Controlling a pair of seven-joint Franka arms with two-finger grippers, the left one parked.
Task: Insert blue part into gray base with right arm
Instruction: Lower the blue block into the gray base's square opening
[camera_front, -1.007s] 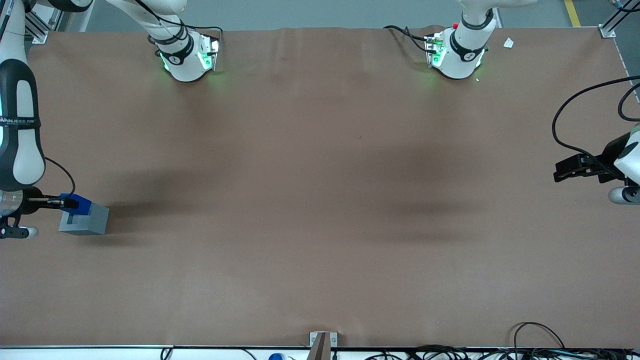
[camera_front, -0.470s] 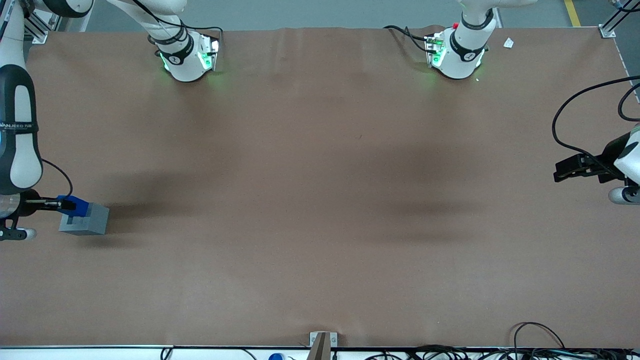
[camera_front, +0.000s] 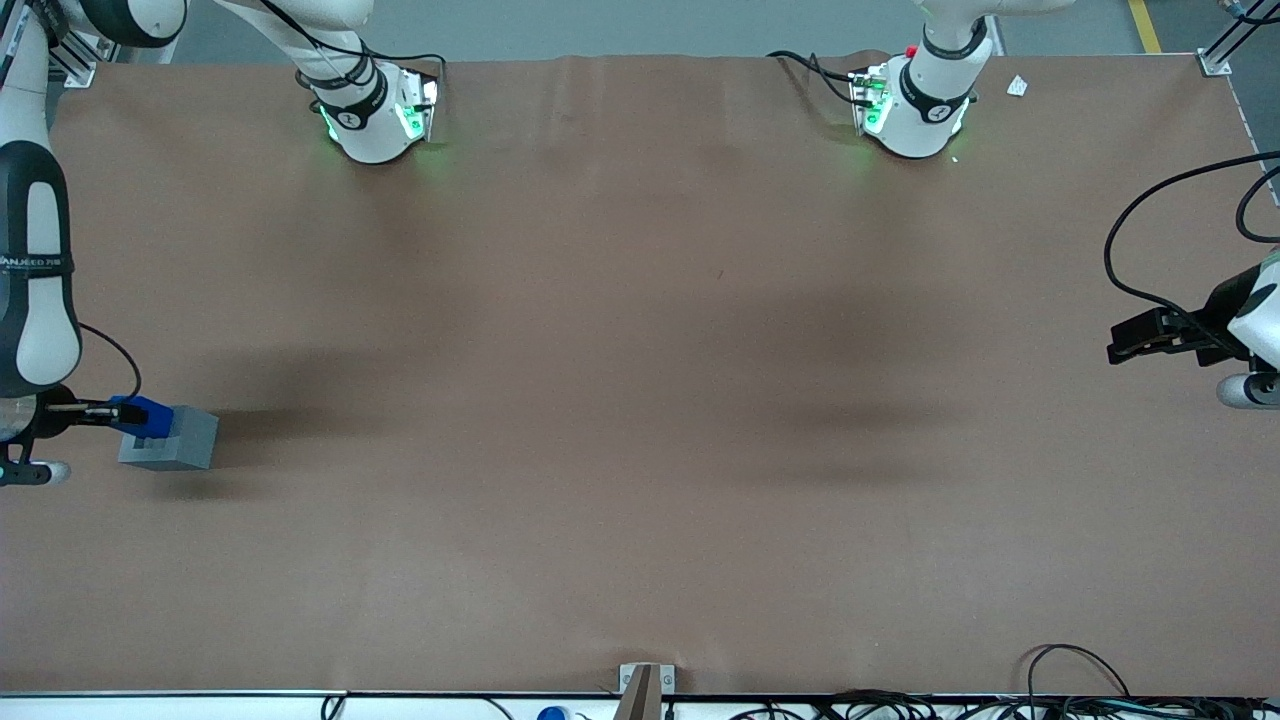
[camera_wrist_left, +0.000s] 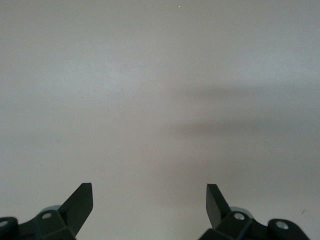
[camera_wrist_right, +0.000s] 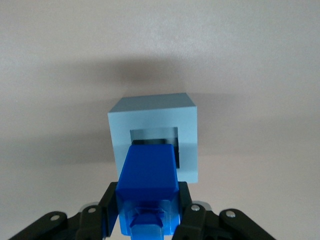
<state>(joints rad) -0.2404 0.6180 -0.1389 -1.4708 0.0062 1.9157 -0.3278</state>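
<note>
Right wrist view: the blue part (camera_wrist_right: 147, 175) is clamped in the gripper (camera_wrist_right: 147, 210) just above the gray base (camera_wrist_right: 154, 137), but insertion seems not yet begun and a level shift to line it up over the hole is called for first.

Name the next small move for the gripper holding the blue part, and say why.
Probably shift level to bring the part over the hole. The gripper is shut on the blue part, whose leading end is near the square hole of the gray base but looks not yet lined up, with all of the part outside the hole.
</note>
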